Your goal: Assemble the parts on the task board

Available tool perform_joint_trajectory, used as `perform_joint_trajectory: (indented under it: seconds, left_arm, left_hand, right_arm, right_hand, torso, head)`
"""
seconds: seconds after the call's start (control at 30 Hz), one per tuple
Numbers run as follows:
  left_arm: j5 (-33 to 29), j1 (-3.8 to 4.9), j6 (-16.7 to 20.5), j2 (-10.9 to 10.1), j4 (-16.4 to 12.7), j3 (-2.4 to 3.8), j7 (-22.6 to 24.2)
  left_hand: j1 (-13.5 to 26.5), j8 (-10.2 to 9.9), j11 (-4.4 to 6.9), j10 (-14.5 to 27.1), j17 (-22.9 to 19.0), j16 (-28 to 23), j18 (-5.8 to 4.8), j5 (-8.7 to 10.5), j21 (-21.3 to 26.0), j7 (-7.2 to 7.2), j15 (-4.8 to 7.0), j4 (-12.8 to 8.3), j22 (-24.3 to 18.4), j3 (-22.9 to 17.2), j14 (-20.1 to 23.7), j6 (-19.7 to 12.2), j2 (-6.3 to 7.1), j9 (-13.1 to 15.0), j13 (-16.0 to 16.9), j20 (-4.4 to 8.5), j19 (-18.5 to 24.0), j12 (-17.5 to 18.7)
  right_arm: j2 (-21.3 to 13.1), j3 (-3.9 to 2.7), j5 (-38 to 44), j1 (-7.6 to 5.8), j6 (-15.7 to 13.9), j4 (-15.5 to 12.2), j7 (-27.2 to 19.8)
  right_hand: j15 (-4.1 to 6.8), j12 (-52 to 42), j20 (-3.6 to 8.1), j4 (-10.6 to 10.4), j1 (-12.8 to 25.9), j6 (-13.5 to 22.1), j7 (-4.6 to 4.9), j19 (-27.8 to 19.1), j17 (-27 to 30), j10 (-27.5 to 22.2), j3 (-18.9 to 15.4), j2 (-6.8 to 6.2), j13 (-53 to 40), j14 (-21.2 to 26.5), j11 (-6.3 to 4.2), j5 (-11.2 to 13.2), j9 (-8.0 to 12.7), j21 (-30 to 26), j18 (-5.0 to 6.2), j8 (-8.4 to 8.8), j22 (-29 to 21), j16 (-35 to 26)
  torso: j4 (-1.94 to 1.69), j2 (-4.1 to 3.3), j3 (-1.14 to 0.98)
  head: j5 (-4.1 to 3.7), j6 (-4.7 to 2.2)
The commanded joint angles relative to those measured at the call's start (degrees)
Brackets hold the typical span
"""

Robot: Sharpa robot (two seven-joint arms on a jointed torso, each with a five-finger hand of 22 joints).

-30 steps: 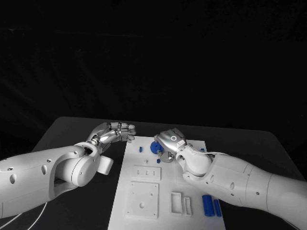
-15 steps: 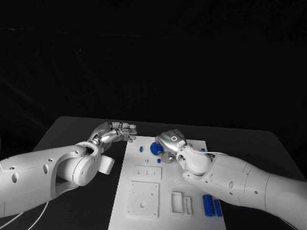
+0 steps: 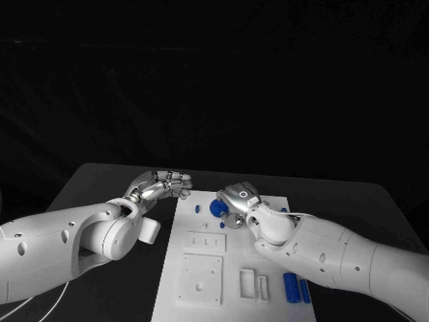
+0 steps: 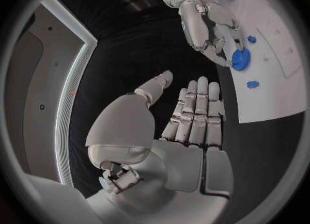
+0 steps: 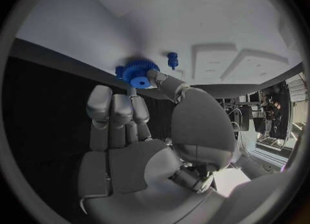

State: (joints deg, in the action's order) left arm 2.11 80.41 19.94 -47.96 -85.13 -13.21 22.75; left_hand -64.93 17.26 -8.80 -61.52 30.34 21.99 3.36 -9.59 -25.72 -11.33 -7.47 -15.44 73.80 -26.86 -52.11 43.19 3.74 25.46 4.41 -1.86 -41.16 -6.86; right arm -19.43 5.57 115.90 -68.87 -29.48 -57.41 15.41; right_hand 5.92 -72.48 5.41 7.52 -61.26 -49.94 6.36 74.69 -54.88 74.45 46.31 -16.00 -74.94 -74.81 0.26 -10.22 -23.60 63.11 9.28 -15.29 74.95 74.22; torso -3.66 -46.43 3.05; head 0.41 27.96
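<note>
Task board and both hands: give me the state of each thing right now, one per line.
Task board: flat on the table, white.
Blue gear: on the board near its far edge, right hand's fingertips on it.
Blue pegs: lying on the board's near right corner.
Right hand: touching the gear.
Left hand: holds nothing, beside the board.

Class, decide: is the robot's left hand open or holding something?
Open: the left hand has its fingers straight and holds nothing, beside the task board.

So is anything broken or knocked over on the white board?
Nothing stands out. The white board lies flat, with small blue pieces lying on it. The right hand touches a blue gear near the board's far edge. The left hand is empty, beside the board.
</note>
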Motion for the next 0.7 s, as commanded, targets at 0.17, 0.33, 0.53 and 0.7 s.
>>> perform_joint_trajectory:
  seconds: [0.17,0.33,0.53,0.7]
  left_arm:
    - [0.0,0.04,-0.53,0.16,0.04,0.05,0.67]
    - [-0.02,0.04,-0.6,0.22,0.11,0.04,0.66]
    - [-0.02,0.04,-0.61,0.25,0.12,0.04,0.66]
    - [-0.02,0.04,-0.58,0.23,0.13,0.04,0.68]
  left_hand:
    - [0.48,-0.15,-0.44,-0.13,0.08,-0.24,1.02,0.22,-0.3,-0.32,-0.28,-0.24,0.1,0.0,-0.19,-0.09,-0.11,0.04,-0.03,-0.16,0.28,0.3]
    - [0.85,-0.16,-0.47,-0.11,0.14,-0.29,1.0,0.31,-0.29,-0.35,-0.3,-0.06,0.11,0.04,-0.19,-0.14,-0.2,0.05,-0.03,-0.18,0.27,0.34]
    - [0.85,-0.16,-0.47,-0.11,0.15,-0.3,1.0,0.31,-0.29,-0.34,-0.3,-0.06,0.12,0.03,-0.19,-0.14,-0.21,0.05,-0.03,-0.18,0.27,0.34]
    - [0.85,-0.16,-0.47,-0.1,0.16,-0.31,1.01,0.3,-0.29,-0.34,-0.29,-0.08,0.12,0.01,-0.19,-0.15,-0.22,0.05,-0.03,-0.17,0.27,0.35]
  right_arm:
    - [-0.18,0.03,-2.72,0.01,1.55,-0.23,-0.97]
    - [-0.27,0.02,-3.94,0.01,2.06,-0.22,-1.34]
    - [-0.42,0.02,-4.61,0.01,1.95,-0.34,-1.51]
    - [-0.61,0.01,-5.07,0.0,1.84,-0.53,-1.73]
  right_hand:
    - [0.75,0.3,0.3,1.46,-0.74,1.82,-0.92,-0.34,-0.24,0.09,0.6,1.19,-3.61,-0.03,-0.98,-11.28,0.06,0.39,5.72,0.39,0.87,-0.39]
    - [1.47,0.5,0.0,4.13,2.25,3.24,-1.36,-0.84,-0.55,-0.01,4.68,7.88,-3.68,0.12,-1.58,-19.07,-0.11,0.68,5.72,0.33,1.03,-0.57]
    - [1.68,0.01,-0.15,5.95,7.05,3.61,-1.61,-0.81,-0.88,0.44,11.58,11.84,-4.15,0.05,-1.82,-19.91,-0.3,1.14,5.72,-0.09,1.0,-0.54]
    - [1.87,-0.22,0.11,6.42,8.73,3.71,-1.83,-0.48,-1.0,0.7,13.78,12.48,-4.36,-0.1,-1.98,-19.13,-0.5,1.2,5.72,-0.49,0.81,-0.61]
  torso:
    - [0.0,0.03,0.04]
    - [-0.01,0.04,0.06]
    - [0.0,0.01,0.05]
    - [0.0,0.04,0.04]
  head:
    - [0.03,0.0]
    - [-0.03,-0.02]
    - [-0.01,0.05]
    - [0.02,0.01]
